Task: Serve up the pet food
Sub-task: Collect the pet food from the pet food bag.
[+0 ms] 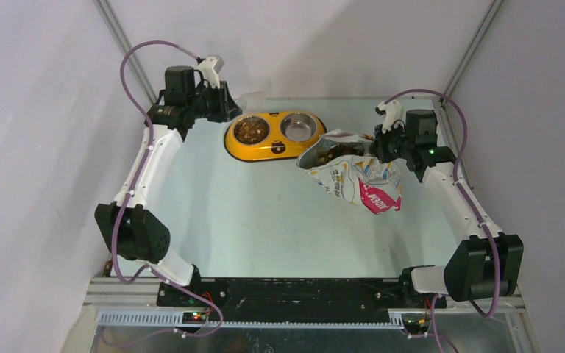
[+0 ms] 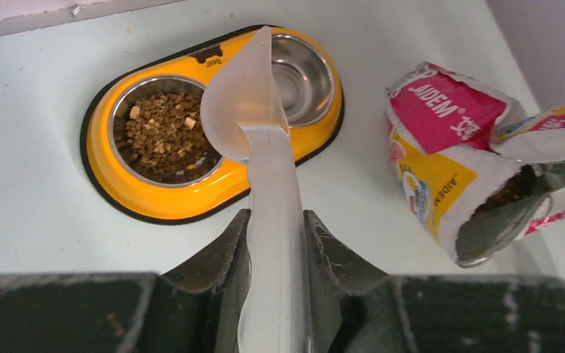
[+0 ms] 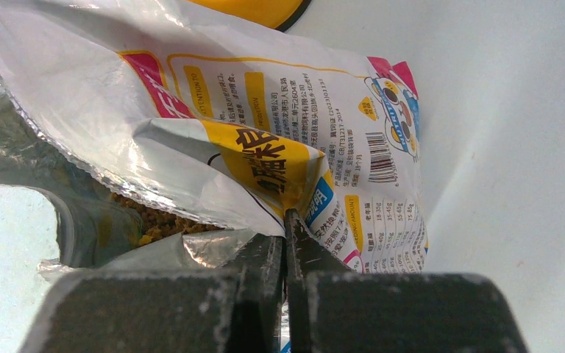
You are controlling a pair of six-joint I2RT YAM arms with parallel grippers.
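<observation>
Left wrist view: pet food [image 2: 163,136], seemingly loose, light, spill-prone pellets, lies in the left cup of the yellow bowl [image 2: 110,184] and inside the soft foil bag [image 2: 441,176]; judged best carried by the clear scoop [image 2: 244,103], its handle clamped in the left claw [image 2: 276,224]; right claw [image 3: 287,239] pinches the bag's edge.

A fold of the crinkly foil bag [image 3: 265,110] is being pinched between the closed fingers of the right gripper [image 3: 288,224]. Brown kibble [image 3: 158,220] is being exposed inside the bag's silver-lined mouth at the left (a barcode [image 3: 381,157] is being shown on the white panel). The pale table [image 3: 522,162] is being seen beyond, and a yellow bowl [image 3: 254,7] is being cut off by the top edge.
</observation>
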